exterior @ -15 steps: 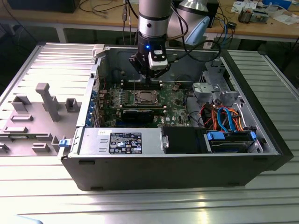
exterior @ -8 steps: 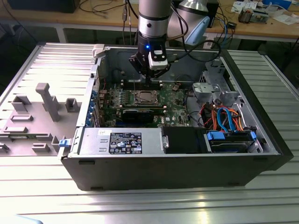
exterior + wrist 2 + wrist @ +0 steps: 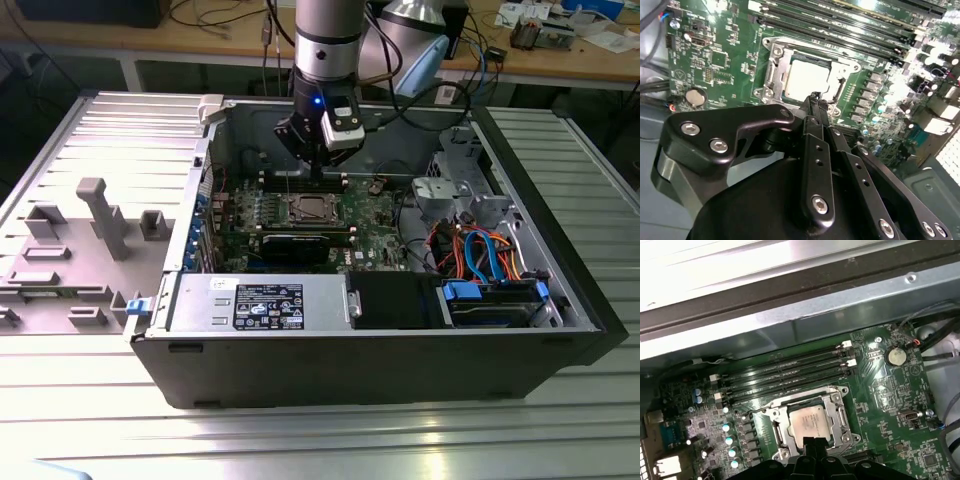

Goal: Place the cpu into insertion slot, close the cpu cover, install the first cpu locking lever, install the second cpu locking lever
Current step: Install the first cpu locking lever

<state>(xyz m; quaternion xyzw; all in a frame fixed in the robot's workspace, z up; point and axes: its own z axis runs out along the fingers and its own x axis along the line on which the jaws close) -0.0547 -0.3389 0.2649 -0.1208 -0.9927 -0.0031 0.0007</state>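
1. In the exterior view, you see the ribbed metal worktop (image 3: 60,130), then the open computer case (image 3: 400,360).
2. Both wrist views show you more: the shiny square cpu (image 3: 807,77) lies flat in the insertion slot (image 3: 782,80), with the thin silver cpu cover (image 3: 772,65) around it.
3. The black end effector (image 3: 815,100) is near the cpu, fingers pressed together, holding nothing.

A silver-grey counter (image 3: 300,440) of ribbed metal slats is seen in the exterior view, and everything is carried on it. At its middle an open, dark-grey metal computer case (image 3: 380,365) is laid on its side, with the open face turned upward. Just beside the case, toward the exterior view's left, a pale grey plastic fixture plate (image 3: 60,270) with upright blocks and posts is set directly on the slats.
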